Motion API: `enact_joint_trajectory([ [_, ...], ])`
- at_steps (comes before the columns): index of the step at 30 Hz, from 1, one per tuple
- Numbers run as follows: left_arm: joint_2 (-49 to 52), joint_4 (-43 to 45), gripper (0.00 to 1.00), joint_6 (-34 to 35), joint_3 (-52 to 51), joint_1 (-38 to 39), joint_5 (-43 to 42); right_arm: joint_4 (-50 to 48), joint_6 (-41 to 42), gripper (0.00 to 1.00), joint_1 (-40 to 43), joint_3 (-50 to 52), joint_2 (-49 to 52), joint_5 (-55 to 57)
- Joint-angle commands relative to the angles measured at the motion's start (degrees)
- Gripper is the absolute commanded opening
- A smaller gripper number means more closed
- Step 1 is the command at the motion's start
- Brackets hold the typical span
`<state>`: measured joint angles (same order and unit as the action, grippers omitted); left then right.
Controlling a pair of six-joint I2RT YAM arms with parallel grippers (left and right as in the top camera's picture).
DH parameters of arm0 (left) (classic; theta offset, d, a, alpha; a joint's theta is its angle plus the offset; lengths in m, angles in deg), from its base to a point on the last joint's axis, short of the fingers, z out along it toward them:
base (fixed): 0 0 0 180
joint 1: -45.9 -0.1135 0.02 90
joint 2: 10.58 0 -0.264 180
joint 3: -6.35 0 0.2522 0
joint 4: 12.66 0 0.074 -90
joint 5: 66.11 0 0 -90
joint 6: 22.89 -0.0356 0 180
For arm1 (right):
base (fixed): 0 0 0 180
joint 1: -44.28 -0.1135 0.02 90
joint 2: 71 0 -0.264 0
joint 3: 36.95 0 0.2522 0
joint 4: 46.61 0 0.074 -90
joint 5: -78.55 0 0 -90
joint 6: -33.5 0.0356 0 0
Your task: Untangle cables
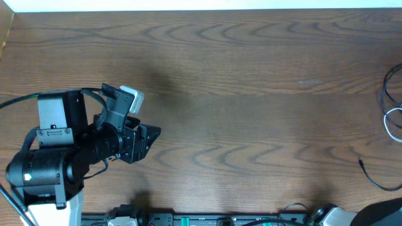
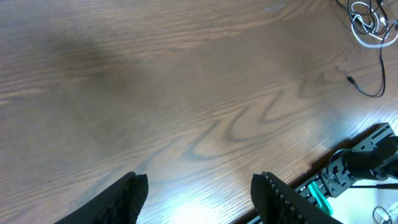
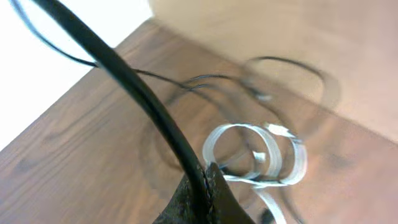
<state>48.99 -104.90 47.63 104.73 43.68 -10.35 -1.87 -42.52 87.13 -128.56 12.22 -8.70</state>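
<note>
The black cable (image 1: 384, 94) and the white cable (image 1: 392, 125) lie looped together at the table's far right edge. They also show in the left wrist view, with the white cable (image 2: 367, 25) at the top right. A black cable tail (image 1: 370, 174) with a small plug runs toward the front right. In the right wrist view, my right gripper (image 3: 205, 180) is shut on the black cable (image 3: 124, 74), lifted above the coiled white cable (image 3: 261, 155). My left gripper (image 2: 202, 186) is open and empty over bare wood at the left (image 1: 151, 135).
The wooden table (image 1: 251, 94) has a white wall along its far edge. The robot base rail (image 1: 220, 220) runs along the front edge. The right arm's body (image 1: 383, 213) sits at the bottom right corner.
</note>
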Motion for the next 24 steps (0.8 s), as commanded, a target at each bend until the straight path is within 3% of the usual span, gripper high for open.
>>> enact_joint_trajectory([
  [1, -0.1, -0.1, 0.59, -0.7, 0.6, 0.1, -3.3, 3.8, 6.9, 0.17, 4.9, 1.1, 1.8, -1.7],
  [5, -0.1, -0.2, 0.59, -1.5, 0.6, 0.1, -4.3, 7.6, 7.5, 0.8, 7.0, 2.3, 5.0, -7.9],
  [8, -0.1, -0.4, 0.59, -1.5, 0.6, 0.1, -4.3, 11.1, 7.5, 0.99, 6.9, 2.3, 9.2, -8.1],
  [16, -0.1, -0.6, 0.59, -1.5, 0.6, 0.1, -4.3, 14.8, 7.3, 0.99, 6.5, 2.3, 16.7, -15.7],
  [24, -0.1, -0.5, 0.59, -1.5, 0.6, 0.1, -4.3, 13.6, -0.7, 0.99, 5.3, 2.3, 17.9, -36.5],
])
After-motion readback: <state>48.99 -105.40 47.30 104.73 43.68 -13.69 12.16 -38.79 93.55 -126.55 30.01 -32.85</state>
